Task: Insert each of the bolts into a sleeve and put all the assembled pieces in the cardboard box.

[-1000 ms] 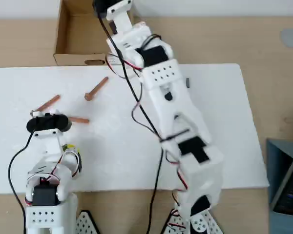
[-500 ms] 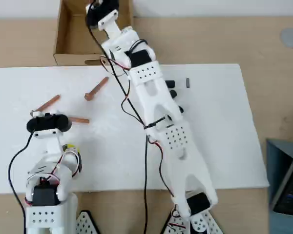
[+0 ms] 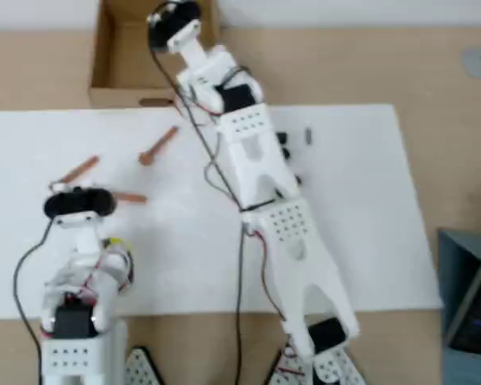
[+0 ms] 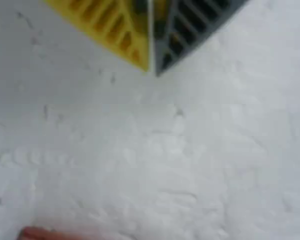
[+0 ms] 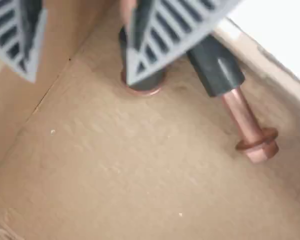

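I hold right jaws spread inside cardboard box [image 5: 115,170] beside sleeved bolt [image 5: 230,95]; left jaws pressed together over white mat [image 4: 155,165].

The cardboard box [image 3: 112,76] is sitting open-topped just beyond the far edge of the white mat [image 3: 369,241], near its far left corner. On the box floor, an assembled piece [image 5: 229,95], a copper bolt in a dark sleeve, is lying along one wall. A second piece [image 5: 142,86] is resting beside it, partly hidden. Three bare copper bolts are lying on the mat's left half: a far bolt [image 3: 159,146], a left bolt [image 3: 80,170] and a near bolt [image 3: 130,197]. A loose sleeve [image 3: 308,136] and another sleeve [image 3: 282,139] are lying near the far edge.
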Available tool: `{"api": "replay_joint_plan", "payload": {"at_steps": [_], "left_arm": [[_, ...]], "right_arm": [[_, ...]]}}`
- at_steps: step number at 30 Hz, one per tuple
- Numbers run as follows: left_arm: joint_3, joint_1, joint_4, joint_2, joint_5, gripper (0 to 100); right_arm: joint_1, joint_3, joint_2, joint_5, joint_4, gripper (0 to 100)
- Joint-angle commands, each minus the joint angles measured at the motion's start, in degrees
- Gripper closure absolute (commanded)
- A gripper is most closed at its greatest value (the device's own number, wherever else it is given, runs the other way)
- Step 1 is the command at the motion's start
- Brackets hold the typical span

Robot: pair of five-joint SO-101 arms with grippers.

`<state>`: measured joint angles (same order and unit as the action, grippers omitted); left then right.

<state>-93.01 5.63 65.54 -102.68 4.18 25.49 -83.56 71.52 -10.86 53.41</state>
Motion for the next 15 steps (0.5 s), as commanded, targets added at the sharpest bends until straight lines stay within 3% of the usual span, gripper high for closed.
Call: {"api": "replay_joint_plan", "payload": {"at_steps": [1, 7, 15], "left_arm": [[0.1, 0.5, -1.9, -0.5, -0.1, 100], [0.1, 0.5, -1.9, -0.5, -0.1, 100], [0.1, 0.5, -1.9, -0.5, -0.1, 100]], "right_arm": [[-1.0, -3.6, -1.1, -0.4, 0.2, 85.7], [-1.0, -3.9, -1.4, -0.3, 1.7, 85.7], [-2.1, -12.2, -3.0, -0.3, 14.2, 85.7]]}}
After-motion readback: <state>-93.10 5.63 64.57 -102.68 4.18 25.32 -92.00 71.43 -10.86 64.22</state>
